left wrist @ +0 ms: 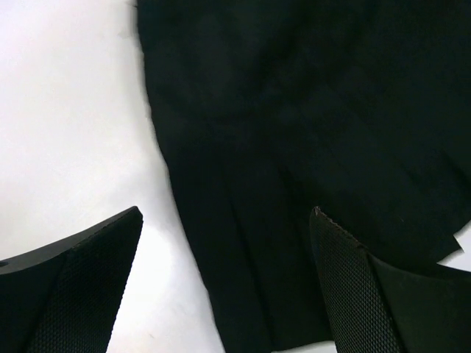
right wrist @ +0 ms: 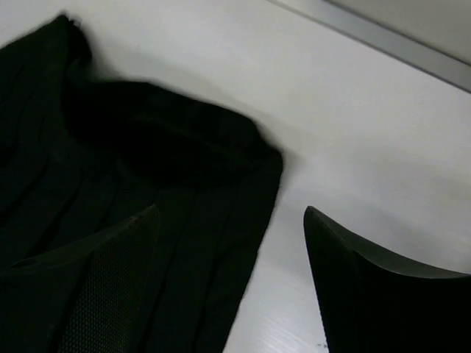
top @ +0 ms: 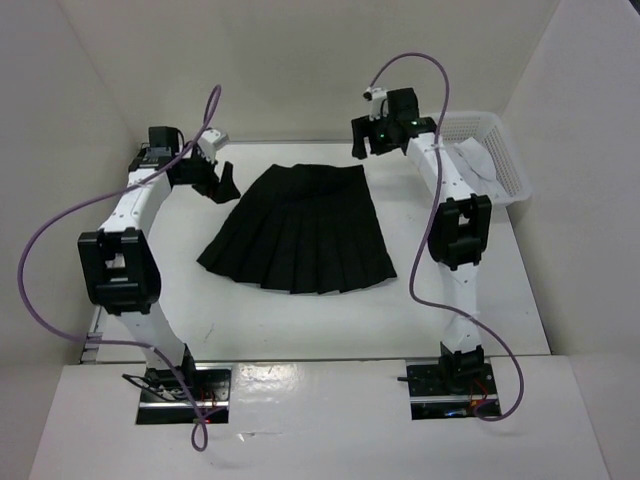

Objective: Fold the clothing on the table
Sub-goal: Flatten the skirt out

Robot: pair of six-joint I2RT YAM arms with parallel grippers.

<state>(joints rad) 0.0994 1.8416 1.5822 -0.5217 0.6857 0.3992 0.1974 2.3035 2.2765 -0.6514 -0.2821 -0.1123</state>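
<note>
Over the table [top: 300, 325], the right arm [top: 442, 185] hangs between skirt [top: 300, 232] and basket [top: 500, 145].

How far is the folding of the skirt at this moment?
Done: the black pleated skirt lies spread flat on the table. In hand: nothing; the left end effector and right end effector stand open at its waistband corners. Left: every fold.
</note>
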